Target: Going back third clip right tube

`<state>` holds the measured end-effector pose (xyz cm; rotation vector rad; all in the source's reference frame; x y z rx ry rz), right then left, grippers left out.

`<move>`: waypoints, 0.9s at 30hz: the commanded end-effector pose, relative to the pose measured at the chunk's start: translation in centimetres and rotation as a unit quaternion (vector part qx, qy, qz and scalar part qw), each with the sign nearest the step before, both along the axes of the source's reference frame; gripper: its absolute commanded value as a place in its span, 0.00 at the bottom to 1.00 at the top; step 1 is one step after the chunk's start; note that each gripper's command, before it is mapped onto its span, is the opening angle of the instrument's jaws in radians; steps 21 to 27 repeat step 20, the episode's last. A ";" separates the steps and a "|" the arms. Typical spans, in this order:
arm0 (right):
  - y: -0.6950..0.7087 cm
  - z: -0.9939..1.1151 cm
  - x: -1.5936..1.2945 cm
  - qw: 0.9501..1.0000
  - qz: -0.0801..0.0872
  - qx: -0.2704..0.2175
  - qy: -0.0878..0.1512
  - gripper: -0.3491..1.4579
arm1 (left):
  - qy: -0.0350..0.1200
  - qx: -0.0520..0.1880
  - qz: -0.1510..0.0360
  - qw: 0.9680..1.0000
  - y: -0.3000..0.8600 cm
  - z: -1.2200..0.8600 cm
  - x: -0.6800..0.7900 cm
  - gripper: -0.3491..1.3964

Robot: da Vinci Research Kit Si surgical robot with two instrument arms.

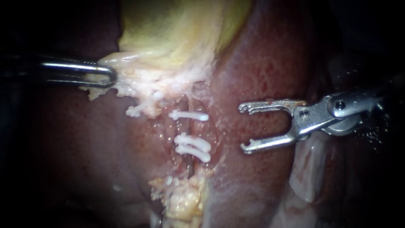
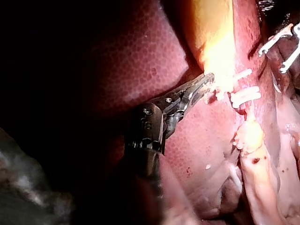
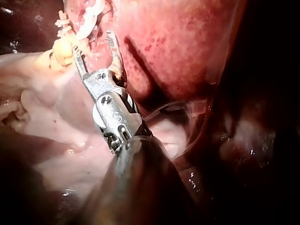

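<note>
Three white clips point(image 1: 189, 115) point(image 1: 192, 141) point(image 1: 193, 152) lie across a thin tube point(image 1: 188, 128) that runs down from the gallbladder point(image 1: 177, 29). My right instrument point(image 1: 245, 127) stands to the right of them over the liver point(image 1: 261, 63). Its jaws are open with nothing between them, clear of the clips. In the right wrist view, the right instrument point(image 3: 93, 43) shows the same open gap. My left instrument point(image 1: 103, 75) is shut on the pale tissue point(image 1: 126, 80) at the gallbladder's lower edge. In the left wrist view, the left instrument point(image 2: 202, 86) grips that tissue beside the clips point(image 2: 244, 96).
A white, clip-like piece point(image 1: 136, 110) sits in frayed pale tissue left of the tube. A yellow lump of fat point(image 1: 181, 198) lies below the clips. Dark liver point(image 1: 76, 147) fills the left side, and pale folded tissue point(image 1: 308, 173) lies under the right instrument's shaft.
</note>
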<state>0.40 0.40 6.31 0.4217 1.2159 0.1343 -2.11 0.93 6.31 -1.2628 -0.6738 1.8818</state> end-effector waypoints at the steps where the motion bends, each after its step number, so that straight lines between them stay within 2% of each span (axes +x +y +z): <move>1: 0.00 0.00 0.00 1.000 0.000 0.000 0.000 0.47 | 0.000 0.000 0.001 1.000 -0.01 0.04 -0.04 0.00; 8: -0.01 -0.01 0.00 1.000 0.000 0.000 0.000 0.47 | -0.002 -0.002 0.005 1.000 -0.03 0.21 -0.17 0.00; 27: -0.01 -0.01 -0.01 1.000 -0.001 -0.003 0.001 0.47 | -0.001 -0.002 0.006 1.000 -0.03 0.23 -0.17 0.00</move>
